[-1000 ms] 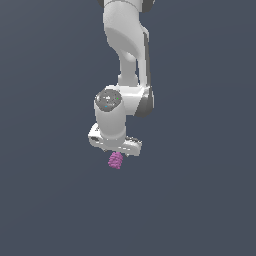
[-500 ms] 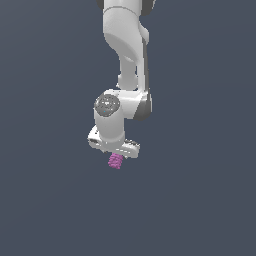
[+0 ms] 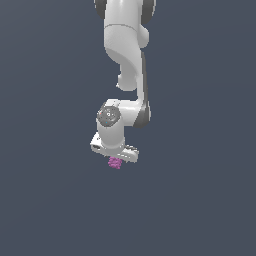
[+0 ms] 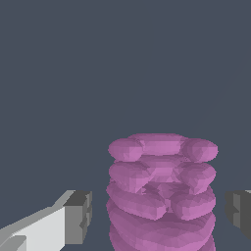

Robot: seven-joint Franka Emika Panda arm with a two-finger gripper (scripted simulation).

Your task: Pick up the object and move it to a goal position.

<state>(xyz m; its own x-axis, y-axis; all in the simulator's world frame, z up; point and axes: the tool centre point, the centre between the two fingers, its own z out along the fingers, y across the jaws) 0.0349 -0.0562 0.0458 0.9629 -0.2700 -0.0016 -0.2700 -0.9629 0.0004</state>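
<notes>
End effector [image 3: 116, 159] hangs over purple ridged lump [image 4: 162, 188]. Fingers [image 4: 78, 216] spread apart, one on each side of lump, gaps visible, no contact.

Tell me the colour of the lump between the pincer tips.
Magenta-purple lump, stacked bumpy ridges; clearest in the wrist view.

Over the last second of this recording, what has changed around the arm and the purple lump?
The arm visibly moved. The arm has lowered, and the pincer sits further down over the lump in the exterior view. In the wrist view the lump stands between the fingers with gaps on both sides, so it is not gripped.
</notes>
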